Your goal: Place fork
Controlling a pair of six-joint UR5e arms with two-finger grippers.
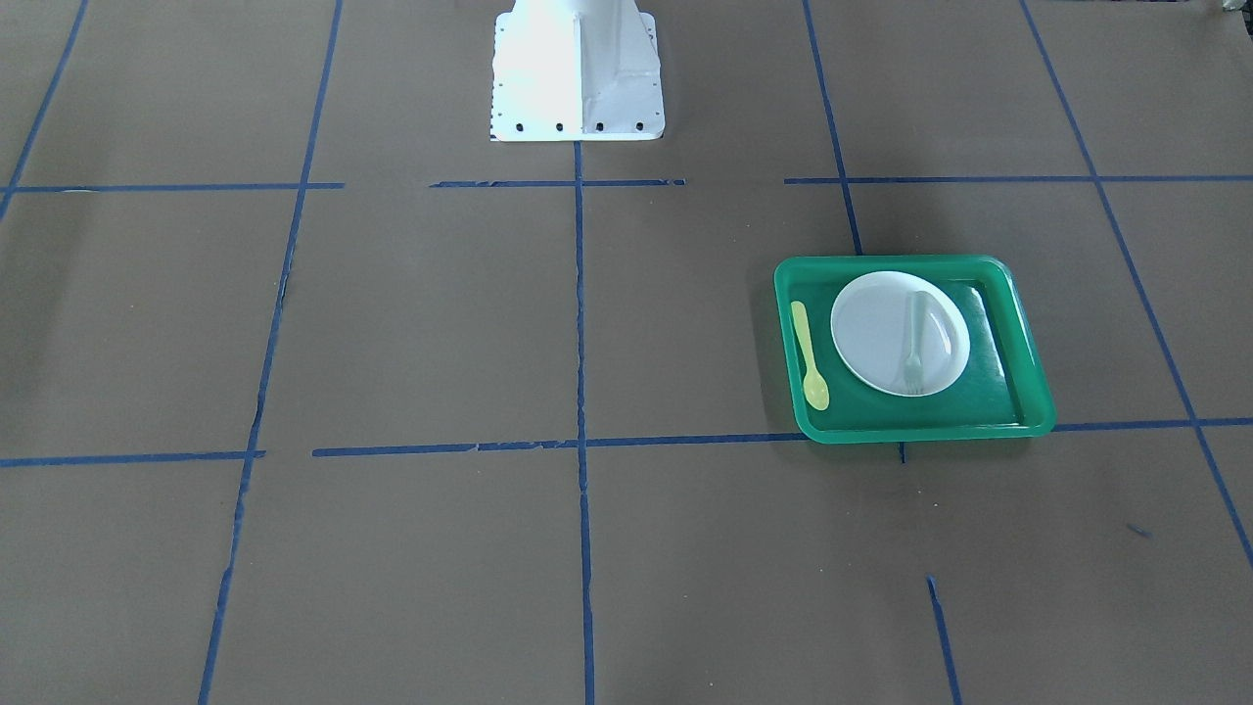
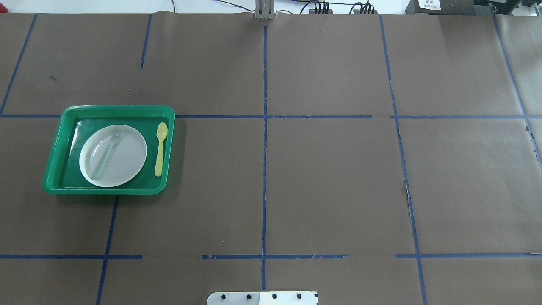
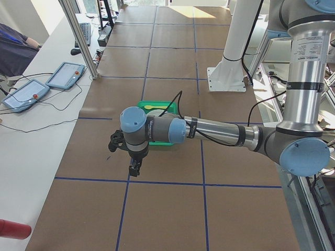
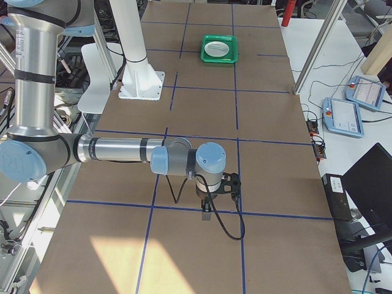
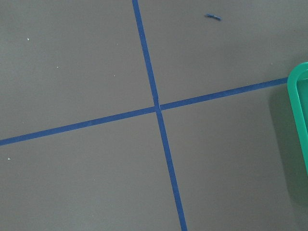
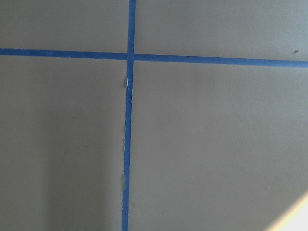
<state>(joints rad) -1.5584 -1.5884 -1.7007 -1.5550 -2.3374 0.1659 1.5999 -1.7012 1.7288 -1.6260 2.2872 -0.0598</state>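
The pale translucent fork [image 1: 914,343] lies across a white plate [image 1: 871,328] inside a green tray [image 1: 910,262]; it also shows in the overhead view [image 2: 108,153]. A yellow spoon [image 1: 809,354] lies in the tray beside the plate. My left gripper [image 3: 135,168] shows only in the exterior left view, hanging above the table short of the tray [image 3: 157,107]; I cannot tell if it is open or shut. My right gripper [image 4: 207,213] shows only in the exterior right view, far from the tray [image 4: 219,48]; its state cannot be told. Neither wrist view shows fingers.
The table is covered in brown paper with a grid of blue tape lines [image 2: 265,169]. The white robot base [image 1: 578,69] stands at the table's edge. The left wrist view catches the tray's rim [image 5: 298,120] at its right edge. Operator tablets [image 3: 65,75] lie off the table.
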